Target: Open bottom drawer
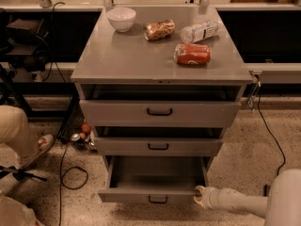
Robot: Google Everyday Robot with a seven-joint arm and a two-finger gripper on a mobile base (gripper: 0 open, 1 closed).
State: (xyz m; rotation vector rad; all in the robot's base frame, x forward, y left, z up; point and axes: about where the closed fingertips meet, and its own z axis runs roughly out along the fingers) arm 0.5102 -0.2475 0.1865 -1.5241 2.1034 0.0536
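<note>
The bottom drawer point(156, 177) is sticking far out of the cabinet point(141, 65), so I am nearly finishing. My gripper point(200, 197) is sitting at its right front corner; I cannot tell if it is gripping.

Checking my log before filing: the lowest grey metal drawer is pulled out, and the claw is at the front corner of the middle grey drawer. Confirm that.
Not quite. The pale claw is at the front right corner of the lowest grey metal drawer, not the middle grey drawer above it, as the camera view shows. The lowest drawer is indeed pulled out.
</note>
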